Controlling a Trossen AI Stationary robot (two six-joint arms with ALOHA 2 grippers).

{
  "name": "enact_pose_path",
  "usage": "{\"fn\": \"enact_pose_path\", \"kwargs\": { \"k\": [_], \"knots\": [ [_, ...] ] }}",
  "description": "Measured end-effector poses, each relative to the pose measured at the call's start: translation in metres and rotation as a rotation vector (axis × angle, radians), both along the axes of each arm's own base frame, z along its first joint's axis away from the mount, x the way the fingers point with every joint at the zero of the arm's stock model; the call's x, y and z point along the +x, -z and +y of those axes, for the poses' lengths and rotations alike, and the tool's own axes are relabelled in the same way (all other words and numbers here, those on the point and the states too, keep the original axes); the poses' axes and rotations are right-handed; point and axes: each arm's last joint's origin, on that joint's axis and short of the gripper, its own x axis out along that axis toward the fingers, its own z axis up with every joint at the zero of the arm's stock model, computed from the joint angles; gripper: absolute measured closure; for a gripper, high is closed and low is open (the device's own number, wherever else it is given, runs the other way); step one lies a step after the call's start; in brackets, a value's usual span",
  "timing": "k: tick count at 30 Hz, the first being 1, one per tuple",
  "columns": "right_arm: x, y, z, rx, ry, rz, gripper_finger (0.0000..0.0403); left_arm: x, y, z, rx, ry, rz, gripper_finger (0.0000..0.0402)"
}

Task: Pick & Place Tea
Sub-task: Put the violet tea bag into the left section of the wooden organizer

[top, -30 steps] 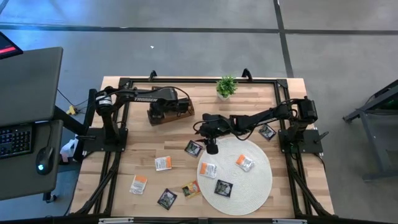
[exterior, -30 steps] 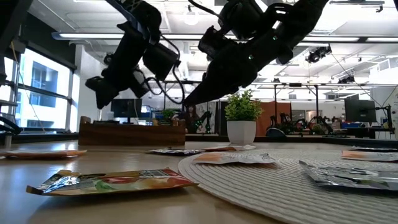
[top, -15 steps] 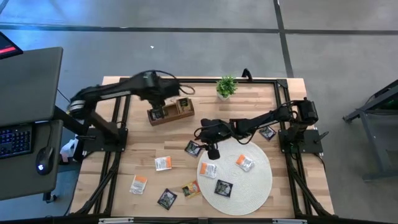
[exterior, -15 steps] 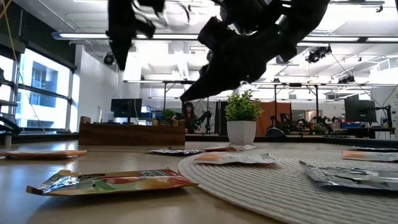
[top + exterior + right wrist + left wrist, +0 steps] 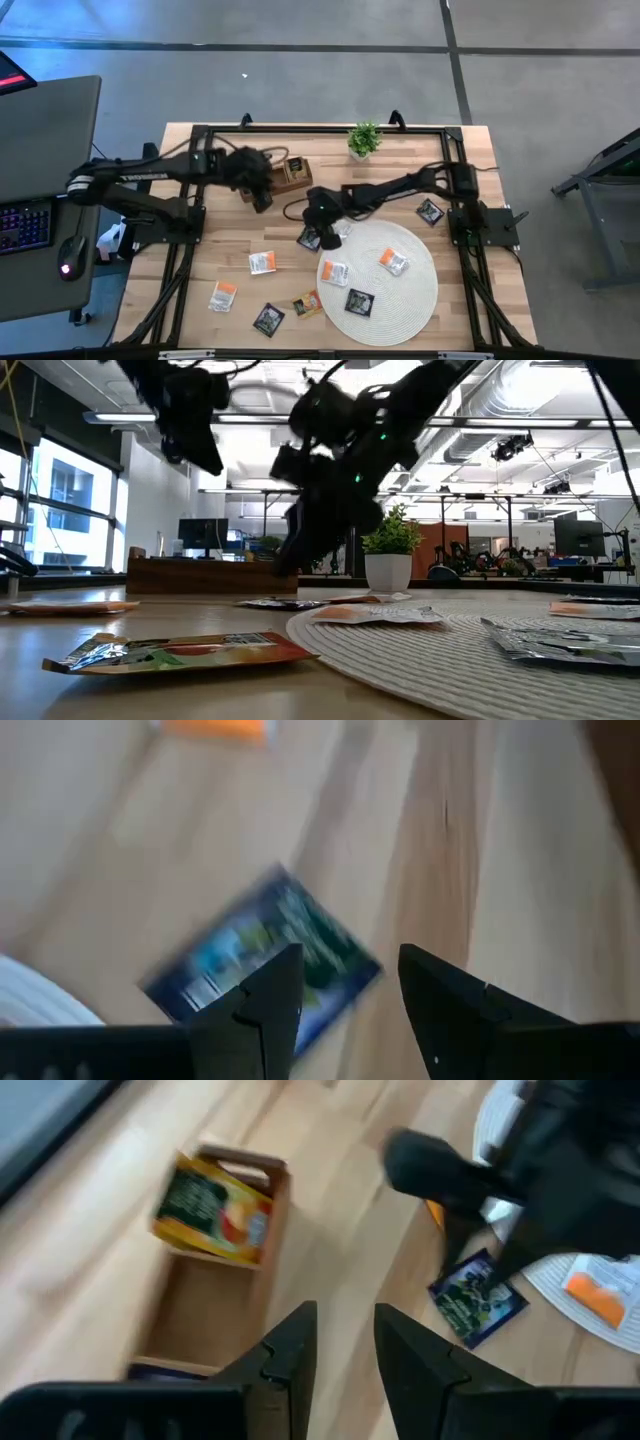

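Small flat tea sachets lie scattered on the wooden table and on the round woven mat (image 5: 385, 290). My right gripper (image 5: 345, 985) is open and hovers just above a black sachet (image 5: 265, 955) lying flat beside the mat's far-left rim (image 5: 310, 240); its fingers stand on either side, not touching. My left gripper (image 5: 345, 1345) is open and empty, raised over the near-left end of the wooden compartment tray (image 5: 290, 172). A yellow-brown sachet (image 5: 212, 1208) lies in one tray compartment.
White-and-orange sachets (image 5: 262, 262) (image 5: 223, 295), a black one (image 5: 268, 318) and a yellow-brown one (image 5: 306, 303) lie on the near-left table. Three more rest on the mat; another black one (image 5: 430, 212) lies right of it. A potted plant (image 5: 365, 140) stands at the far edge.
My left gripper has risen from the tray and moved toward the table's near side. My right gripper has moved left and come down toward the black sachet beside the mat. No sachet has moved.
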Motion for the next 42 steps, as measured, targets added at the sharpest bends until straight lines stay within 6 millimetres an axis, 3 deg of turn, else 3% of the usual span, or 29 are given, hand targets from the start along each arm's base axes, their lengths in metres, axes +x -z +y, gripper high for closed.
{"fn": "enact_pose_path", "kwargs": {
  "k": [6, 12, 16, 21, 26, 33, 36, 42],
  "knots": [
    [0.010, 0.024, -0.017, 0.069, 0.040, 0.058, 0.0240, 0.006, 0.029, -0.016, 0.011, 0.011, 0.021, 0.0302],
    [0.013, 0.043, -0.023, 0.102, 0.075, 0.074, 0.0247, 0.009, 0.035, -0.027, 0.055, -0.011, 0.055, 0.0302],
    [0.011, 0.052, -0.023, 0.067, 0.108, 0.120, 0.0290, 0.010, 0.035, -0.034, 0.049, 0.011, 0.051, 0.0302],
    [0.012, 0.054, -0.025, 0.060, 0.116, 0.117, 0.0383, 0.010, 0.035, -0.039, 0.042, -0.005, 0.044, 0.0302],
    [0.011, 0.045, -0.027, 0.057, 0.132, 0.093, 0.0384, 0.009, 0.035, -0.039, 0.014, -0.014, 0.040, 0.0302],
    [0.006, 0.007, -0.021, -0.065, 0.224, 0.036, 0.0396, 0.012, 0.038, -0.041, -0.169, -0.110, 0.011, 0.0302],
    [0.007, -0.010, -0.018, -0.137, 0.278, -0.026, 0.0399, 0.016, 0.045, -0.042, -0.251, -0.178, 0.031, 0.0302],
    [0.013, -0.013, -0.005, -0.239, 0.312, -0.099, 0.0399, 0.035, 0.069, -0.043, -0.253, -0.188, 0.102, 0.0302]
  ]
}}
